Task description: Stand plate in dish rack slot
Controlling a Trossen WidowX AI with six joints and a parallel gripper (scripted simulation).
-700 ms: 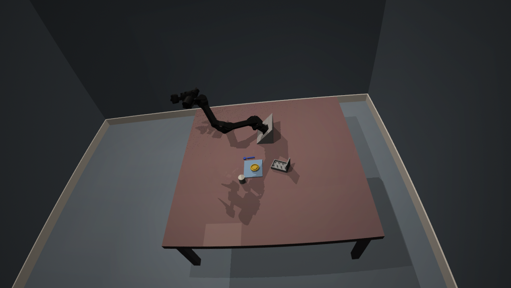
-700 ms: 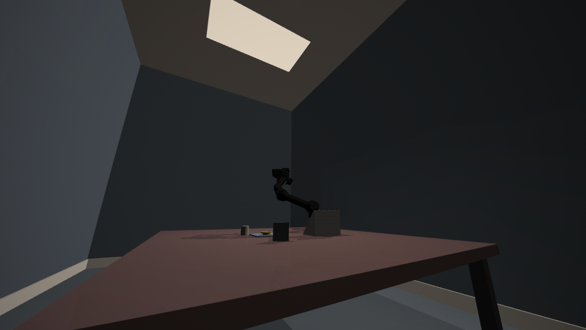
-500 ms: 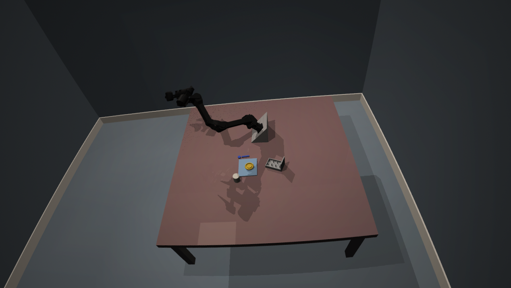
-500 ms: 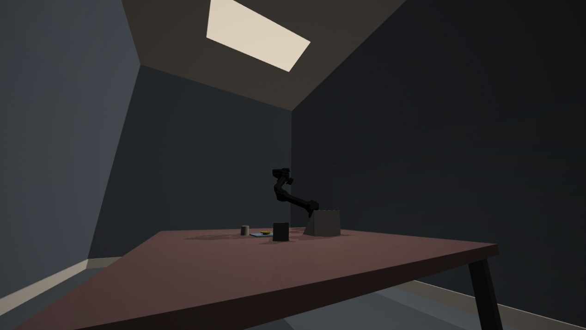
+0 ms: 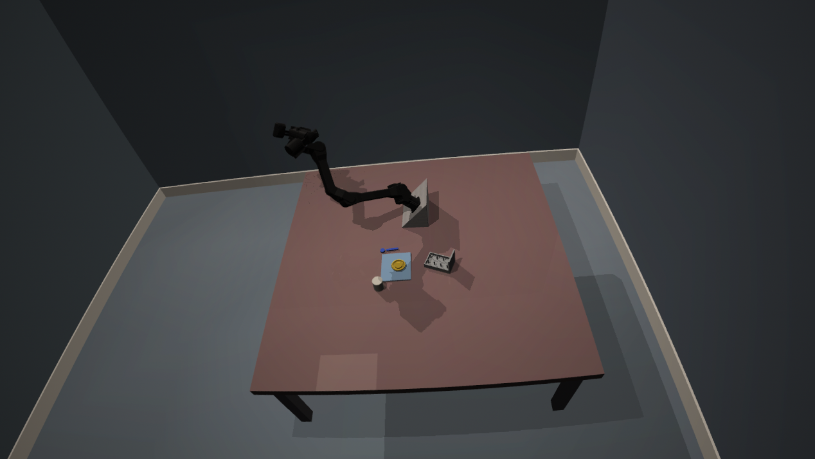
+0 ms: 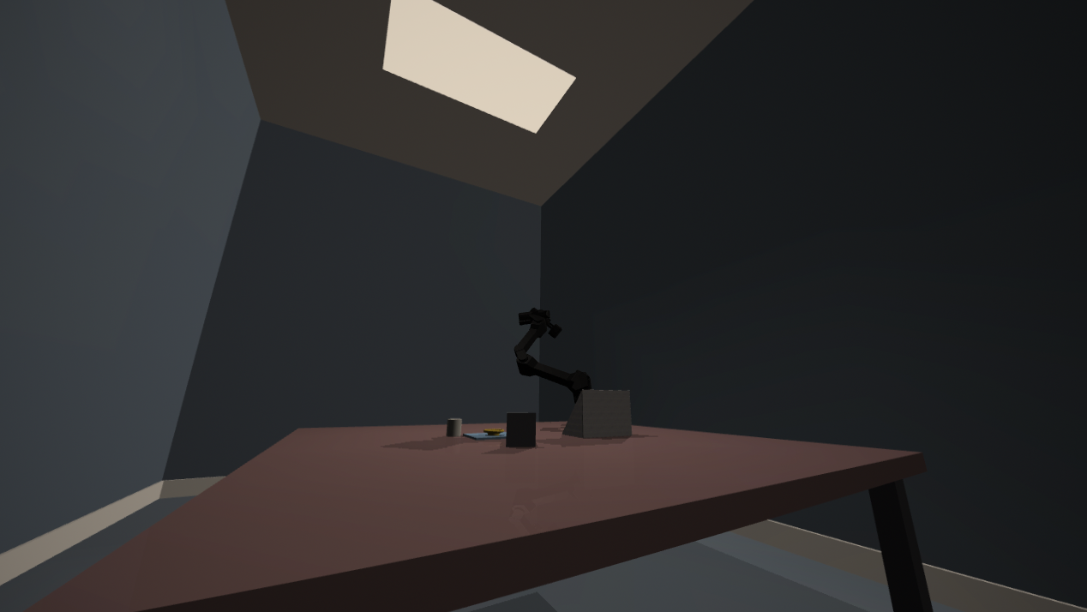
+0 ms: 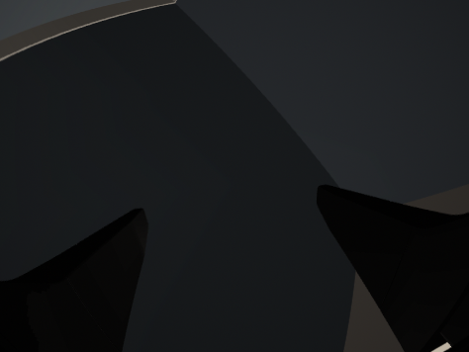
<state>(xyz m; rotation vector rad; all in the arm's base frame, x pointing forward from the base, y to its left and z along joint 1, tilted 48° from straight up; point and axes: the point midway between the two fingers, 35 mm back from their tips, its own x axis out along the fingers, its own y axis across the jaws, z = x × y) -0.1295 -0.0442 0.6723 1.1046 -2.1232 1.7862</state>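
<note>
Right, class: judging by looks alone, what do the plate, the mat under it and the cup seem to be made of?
Plate: glossy yellow with ridged rings, perhaps glazed ceramic or plastic. Mat: flat, matte pale blue, maybe cloth or rubber. Cup: plain off-white, matte, possibly ceramic. All too small to be sure.

Arm (image 5: 342,197) is rising from its mount and reaching beyond the worktop's far-left corner, elbow bent low; gripper (image 5: 277,130) is hanging high, pointing roughly level, its fingers standing wide apart, gripping nothing.
</note>
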